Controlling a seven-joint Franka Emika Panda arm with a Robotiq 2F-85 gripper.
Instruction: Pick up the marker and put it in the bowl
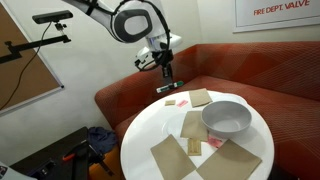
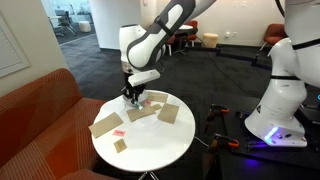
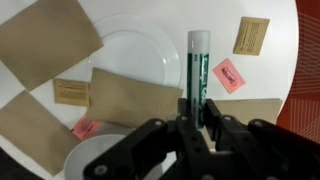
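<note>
Now you have the marker (image 3: 197, 65) pinched between the fingers of the gripper (image 3: 197, 112), hanging above the table (image 1: 146, 124) and well apart from the bowl (image 1: 227, 118). The carry is in hand. Next, travel over the bowl's opening, lower, then release.
</note>
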